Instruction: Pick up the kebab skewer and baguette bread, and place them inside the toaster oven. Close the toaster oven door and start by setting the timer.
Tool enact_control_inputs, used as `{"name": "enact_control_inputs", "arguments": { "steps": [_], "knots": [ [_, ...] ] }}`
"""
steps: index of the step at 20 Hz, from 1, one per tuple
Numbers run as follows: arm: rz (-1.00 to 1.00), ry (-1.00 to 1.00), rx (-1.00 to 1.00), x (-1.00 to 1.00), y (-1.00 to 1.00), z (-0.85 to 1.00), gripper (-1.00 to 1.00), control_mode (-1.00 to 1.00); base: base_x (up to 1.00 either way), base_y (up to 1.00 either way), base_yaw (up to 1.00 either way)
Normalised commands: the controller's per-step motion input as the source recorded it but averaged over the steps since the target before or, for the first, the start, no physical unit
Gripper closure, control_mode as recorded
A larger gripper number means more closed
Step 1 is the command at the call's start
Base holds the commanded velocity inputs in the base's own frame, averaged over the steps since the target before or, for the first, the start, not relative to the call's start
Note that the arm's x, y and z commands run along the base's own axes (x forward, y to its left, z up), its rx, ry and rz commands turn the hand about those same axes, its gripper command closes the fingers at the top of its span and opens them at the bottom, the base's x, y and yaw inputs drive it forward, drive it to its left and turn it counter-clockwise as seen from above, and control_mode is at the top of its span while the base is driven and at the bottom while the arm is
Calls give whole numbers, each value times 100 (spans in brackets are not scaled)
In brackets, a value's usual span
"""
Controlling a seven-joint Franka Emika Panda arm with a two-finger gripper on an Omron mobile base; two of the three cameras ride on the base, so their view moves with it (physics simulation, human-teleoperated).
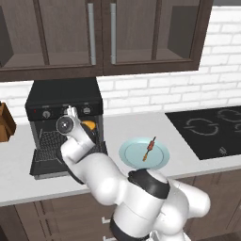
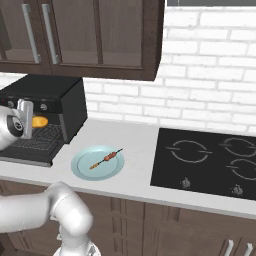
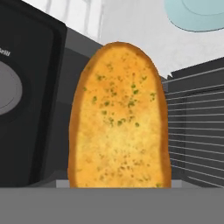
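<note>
The golden baguette bread (image 3: 118, 118) stands close up in the hand view and pokes out beside the hand as an orange end (image 1: 88, 124) (image 2: 40, 121). My gripper (image 1: 84, 124) (image 2: 34, 121) is shut on it, at the mouth of the black toaster oven (image 1: 63, 96) (image 2: 55, 95), above the wire rack (image 1: 49, 141). The toaster oven door (image 1: 47, 167) (image 2: 27, 152) lies folded down and open. The kebab skewer (image 1: 149, 148) (image 2: 106, 159) rests on the pale blue plate (image 1: 132, 157) (image 2: 82, 170), to the right of the oven. My fingertips are hidden behind the loaf.
A black cooktop (image 1: 212, 132) (image 2: 210, 160) fills the counter's right side. A brown wooden block (image 1: 5, 123) stands left of the oven. Dark wall cabinets (image 1: 101, 33) hang above it. The plate's rim (image 3: 197, 17) shows in the hand view.
</note>
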Motion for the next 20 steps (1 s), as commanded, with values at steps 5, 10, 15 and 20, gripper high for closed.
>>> {"name": "enact_control_inputs", "arguments": {
  "steps": [5,10,15,20],
  "knots": [
    [-7,0,0,3,10,-30,100,-100,0,0,0],
    [-4,1,0,6,12,-15,-100,-100,0,0,0],
    [0,1,0,0,2,0,-100,-100,0,0,0],
    [0,0,0,0,0,0,-100,-100,0,0,0]
  ]
}}
